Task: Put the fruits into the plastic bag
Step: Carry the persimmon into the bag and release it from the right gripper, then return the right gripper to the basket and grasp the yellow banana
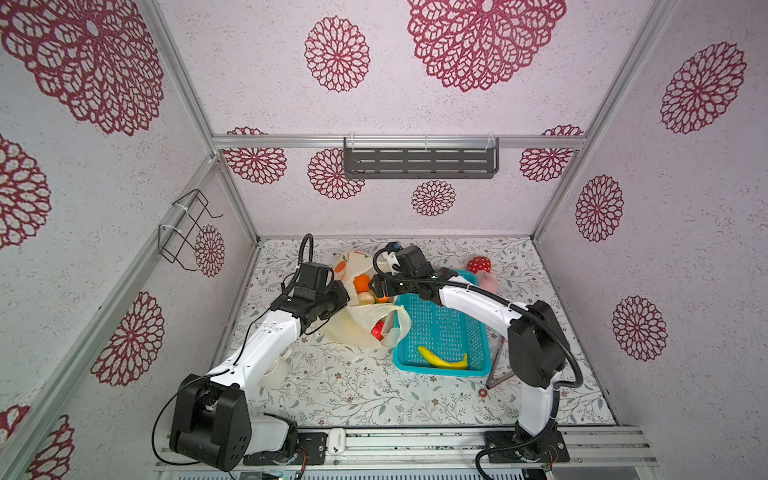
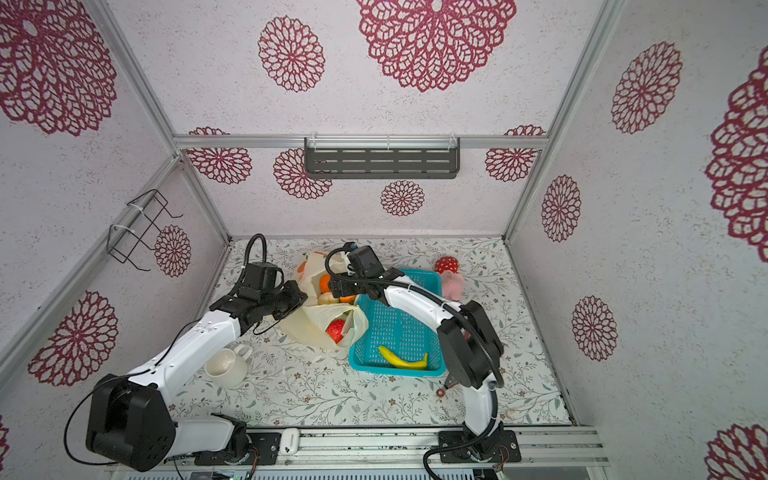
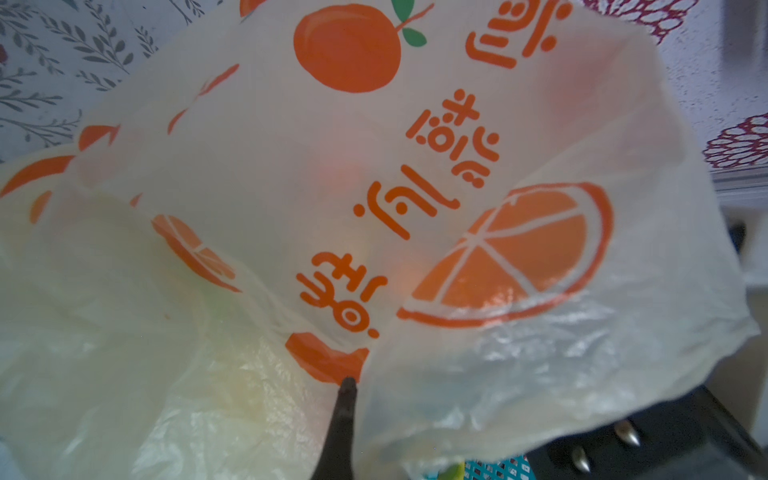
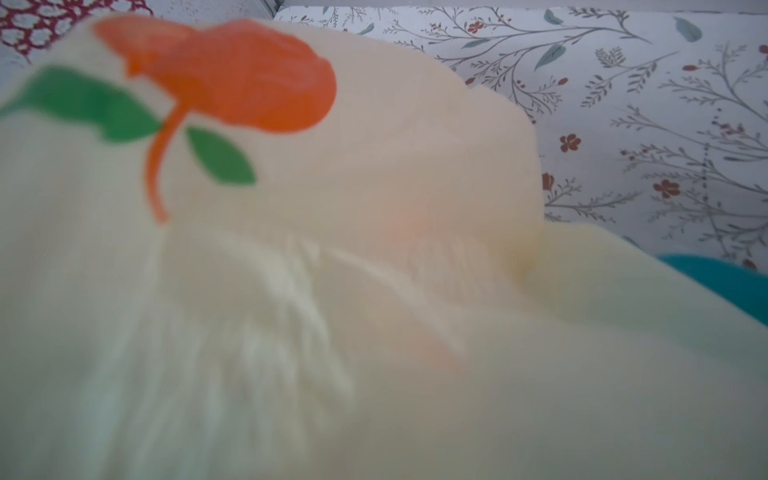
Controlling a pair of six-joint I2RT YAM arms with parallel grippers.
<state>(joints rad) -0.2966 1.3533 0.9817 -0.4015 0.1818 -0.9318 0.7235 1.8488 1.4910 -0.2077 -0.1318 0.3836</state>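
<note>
**Bag pinched, banana in basket**

The plastic bag sits mid-surface against the teal basket's left side. The left jaws are clamped on its left rim. The right jaws hover over its mouth, their width unclear. A banana lies at the basket's near end.

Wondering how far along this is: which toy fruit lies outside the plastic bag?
The yellow curved banana, alone in the teal mesh basket; the orange, beige and red fruits sit inside the cream printed bag.

text: orange characters | on: plastic bag | reading: turned and distorted, cannot be made out
</note>
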